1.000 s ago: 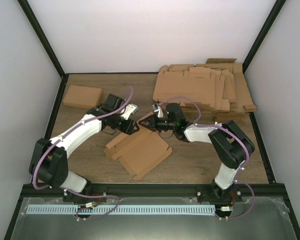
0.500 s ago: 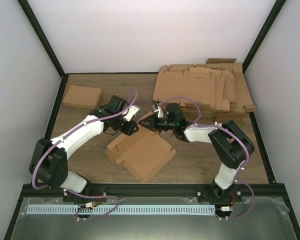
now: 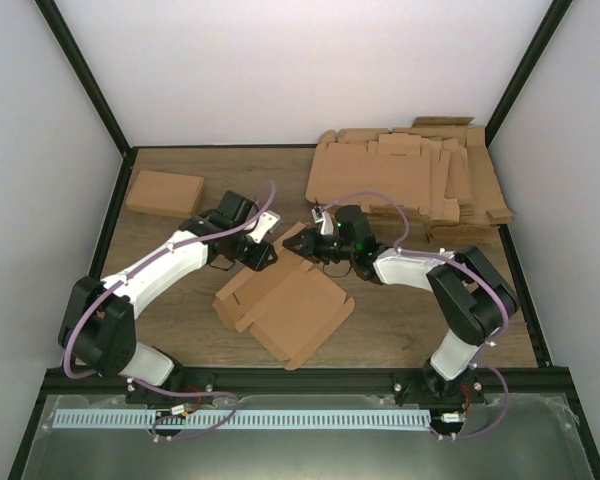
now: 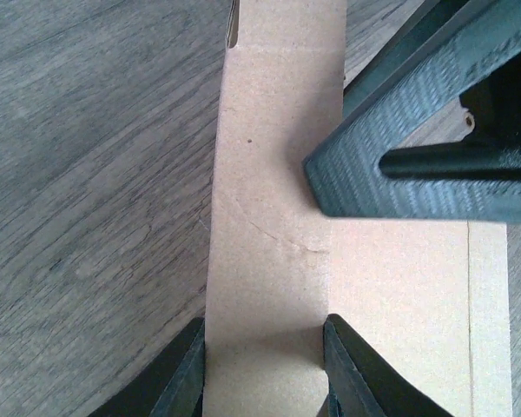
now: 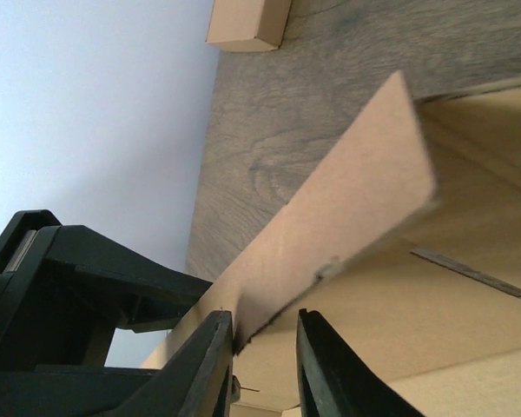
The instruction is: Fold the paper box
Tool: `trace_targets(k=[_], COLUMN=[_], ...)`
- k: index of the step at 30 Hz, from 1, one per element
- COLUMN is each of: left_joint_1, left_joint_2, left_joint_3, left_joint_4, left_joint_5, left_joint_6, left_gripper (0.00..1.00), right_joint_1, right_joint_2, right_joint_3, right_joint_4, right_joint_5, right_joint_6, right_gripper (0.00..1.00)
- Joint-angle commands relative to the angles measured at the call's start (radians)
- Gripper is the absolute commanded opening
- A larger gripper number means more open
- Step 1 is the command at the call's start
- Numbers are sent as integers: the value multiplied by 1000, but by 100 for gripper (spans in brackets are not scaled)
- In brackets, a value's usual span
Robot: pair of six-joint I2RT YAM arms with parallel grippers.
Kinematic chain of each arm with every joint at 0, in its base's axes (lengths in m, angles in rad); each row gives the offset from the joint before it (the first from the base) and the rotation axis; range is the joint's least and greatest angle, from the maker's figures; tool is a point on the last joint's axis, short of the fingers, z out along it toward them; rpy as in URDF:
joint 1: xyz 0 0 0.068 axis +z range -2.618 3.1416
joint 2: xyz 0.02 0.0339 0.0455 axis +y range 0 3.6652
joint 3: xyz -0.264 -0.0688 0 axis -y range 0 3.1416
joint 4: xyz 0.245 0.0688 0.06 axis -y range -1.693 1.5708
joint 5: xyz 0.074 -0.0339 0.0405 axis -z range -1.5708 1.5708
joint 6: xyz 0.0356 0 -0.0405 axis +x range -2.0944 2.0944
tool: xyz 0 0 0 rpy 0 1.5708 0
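The paper box lies flat in the middle of the table as a brown die-cut piece, one narrow flap raised at its far edge. My left gripper comes at that flap from the left. In the left wrist view the strip fills the gap between both fingers, so my left gripper is shut on it. My right gripper meets the flap from the right. In its wrist view the flap rests against one finger with a gap to the other, so my right gripper is open.
A thick pile of flat cardboard sheets fills the back right corner. A folded brown box sits at the back left, also seen in the right wrist view. Black frame posts and white walls bound the table.
My right jaws have parted and let go of the flap. My left jaws have narrowed onto the flap. The paper box has slid slightly to the right and toward the near edge.
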Motion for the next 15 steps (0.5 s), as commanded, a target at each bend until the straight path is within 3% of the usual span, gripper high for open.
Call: trace_targets(k=[1, 15], left_joint_1=[-6, -11], left_joint_2=[3, 3], left_joint_3=[-6, -11], left_joint_4=[8, 10], left_joint_5=[-18, -19], left_joint_6=[2, 4], left_gripper=[33, 32], right_joint_1=[-27, -82], right_joint_2=[-49, -182], right_joint_3=[-26, -120], right_joint_4=[-63, -122], right_joint_5=[42, 94], right_joint_6=[-53, -141], right_gripper=[25, 32])
